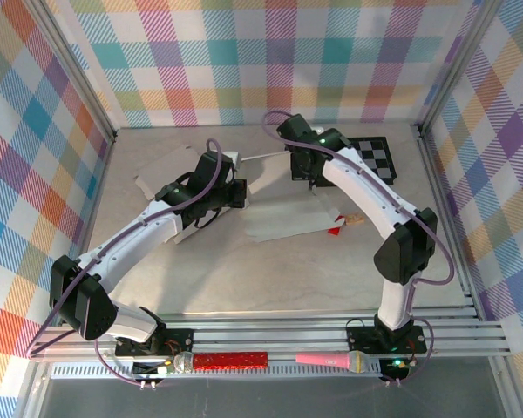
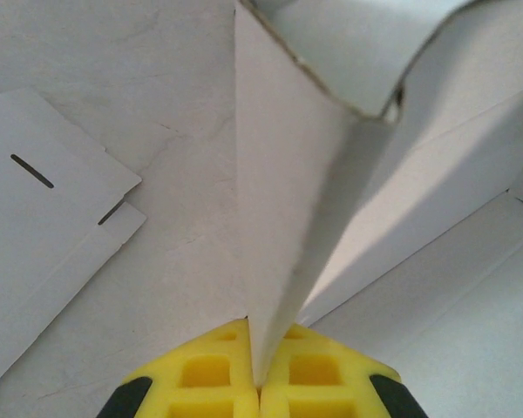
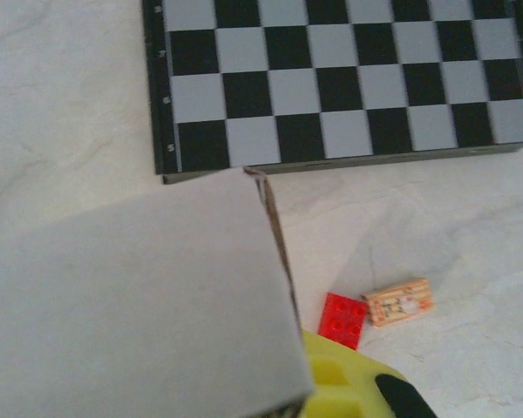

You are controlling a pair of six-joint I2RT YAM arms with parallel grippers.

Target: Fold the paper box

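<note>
L tool (image 2: 260,381) & R tool (image 3: 321,392) each clenched on 1 paper box (image 1: 283,225) flap.

**Paper box (image 1: 279,222) spread in the middle of the desk (image 1: 200,279) between my two arms, checkerboard (image 1: 372,157) behind it in the far right corner.**

One box panel (image 2: 279,200) runs edge-on out from between my left jaws, with a slotted flap (image 2: 44,218) lying flat on the desk to its left. Another panel (image 3: 131,296) sits in my right jaws, in front of the checkerboard. Right of that panel's edge, a small brick (image 3: 343,319) and a small block (image 3: 399,301) lie just beside each other. Along the front rail (image 1: 279,370), before my bases, lie a left microphone (image 1: 231,360) and a right microphone (image 1: 331,359).
</note>
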